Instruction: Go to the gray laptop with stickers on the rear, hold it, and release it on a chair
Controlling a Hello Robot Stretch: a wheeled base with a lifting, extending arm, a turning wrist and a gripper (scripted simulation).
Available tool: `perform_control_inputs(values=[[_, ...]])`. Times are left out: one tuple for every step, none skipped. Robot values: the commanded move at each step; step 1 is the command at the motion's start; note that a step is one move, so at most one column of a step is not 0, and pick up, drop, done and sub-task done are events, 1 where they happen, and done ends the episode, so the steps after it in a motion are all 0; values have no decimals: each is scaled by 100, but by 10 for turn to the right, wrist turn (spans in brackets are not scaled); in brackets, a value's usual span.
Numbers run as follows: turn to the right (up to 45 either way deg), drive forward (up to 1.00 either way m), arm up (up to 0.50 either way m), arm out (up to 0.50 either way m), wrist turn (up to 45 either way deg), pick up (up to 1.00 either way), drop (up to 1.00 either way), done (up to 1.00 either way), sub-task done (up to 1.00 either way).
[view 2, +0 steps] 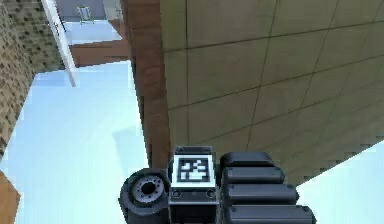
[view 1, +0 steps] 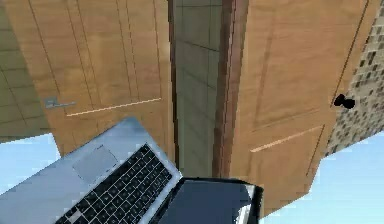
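Gray laptop (view 1: 120, 175): forward view's bottom left, open, keyboard up.
Gripper (view 2: 145, 197): arm side view's bottom edge; it holds the gray laptop.
Wooden doors (view 1: 100, 60): 2, flanking tiled wall (view 1: 195, 80).

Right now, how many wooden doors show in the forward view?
2. The left door has a silver handle; the right door has a black knob. Others may be hidden.

A wooden door (view 1: 95, 60) on the left, a second door (view 1: 290, 80) on the right and a tiled strip (view 1: 195, 80) between them block the way beyond the laptop (view 1: 120, 175). In the arm side view a tiled wall (view 2: 280, 70) and wooden door frame (view 2: 145, 70) stand near. Bare floor (view 2: 80, 130) lies open left of the frame, up to a brick wall (view 2: 15, 70).
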Motion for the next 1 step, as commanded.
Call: perform_control_inputs(values=[[300, 0, 0, 0, 0, 0, 0, 0, 0]])
